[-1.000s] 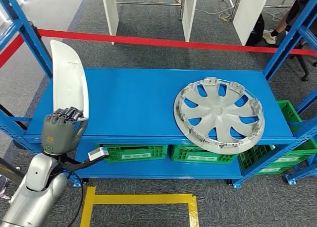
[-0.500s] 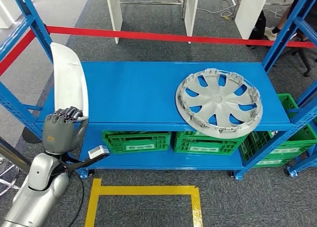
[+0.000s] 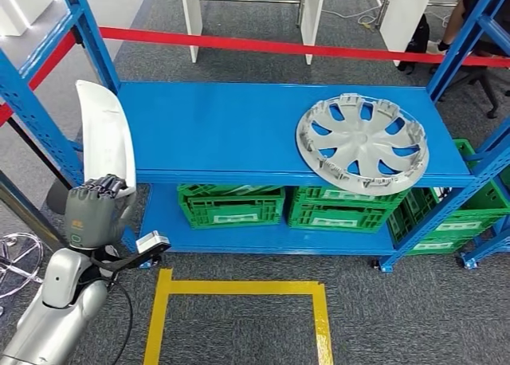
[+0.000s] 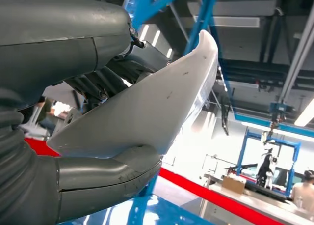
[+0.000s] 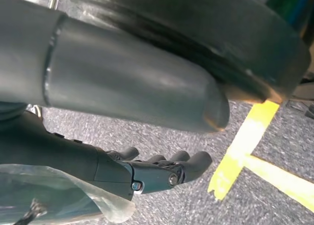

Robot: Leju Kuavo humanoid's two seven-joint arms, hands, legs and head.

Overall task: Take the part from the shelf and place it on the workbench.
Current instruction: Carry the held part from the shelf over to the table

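The silver left arm rises, its grey hand gripping something; the right hand hangs with loosely extended fingers

Head view: even, bright, shadow-soft. Left wrist view: ceiling strip lights glare at 3 o'clock. Right wrist view: dim, blurred close up.

1. A silver hubcap lies flat on the right part of the blue shelf board, its rim reaching the front edge.
2. Green crates stand in a row on the lower level, under the board.
3. A red barrier tape stretches across behind the rack.
4. Yellow floor tape outlines a rectangle on the grey carpet in front of the rack.
5. White furniture legs stand beyond the red tape.
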